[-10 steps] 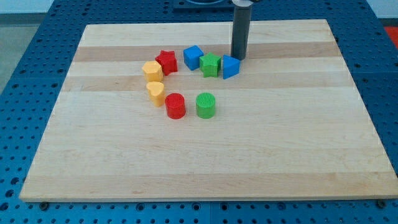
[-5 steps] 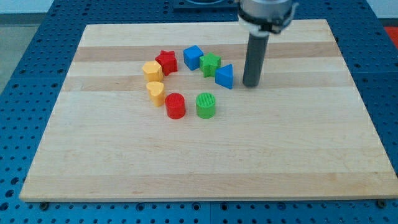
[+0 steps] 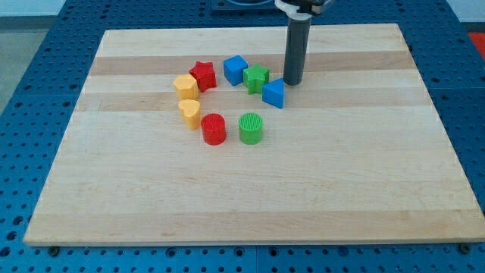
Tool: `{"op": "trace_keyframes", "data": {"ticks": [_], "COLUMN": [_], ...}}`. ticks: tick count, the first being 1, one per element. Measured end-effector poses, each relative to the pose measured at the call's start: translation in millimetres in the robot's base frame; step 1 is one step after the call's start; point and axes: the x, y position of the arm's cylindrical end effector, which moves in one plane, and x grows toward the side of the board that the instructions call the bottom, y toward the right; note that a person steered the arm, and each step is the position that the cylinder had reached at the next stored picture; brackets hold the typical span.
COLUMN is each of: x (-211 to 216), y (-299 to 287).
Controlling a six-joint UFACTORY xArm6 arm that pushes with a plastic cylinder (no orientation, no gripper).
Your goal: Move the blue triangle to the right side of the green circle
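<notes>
Blue triangle (image 3: 274, 93) seemingly touches my tip (image 3: 293, 82).

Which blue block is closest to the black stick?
The blue triangle. My tip sits right beside it, just up and to the view's right. The other blue one, the blue cube, is farther off, past the green star.

triangle (image 3: 274, 93) above-right of circle (image 3: 251, 128), my tip (image 3: 293, 82) just beyond

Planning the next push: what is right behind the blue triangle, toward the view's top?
My tip stands just behind the blue triangle, at its upper right. The rod hides a strip of board behind it.
</notes>
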Motion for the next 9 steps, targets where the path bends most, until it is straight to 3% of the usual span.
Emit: {"op": "trace_keyframes", "data": {"ticks": [4, 6, 8, 9], "x": [2, 26, -34, -21], "y": [-3, -4, -16, -21]}}
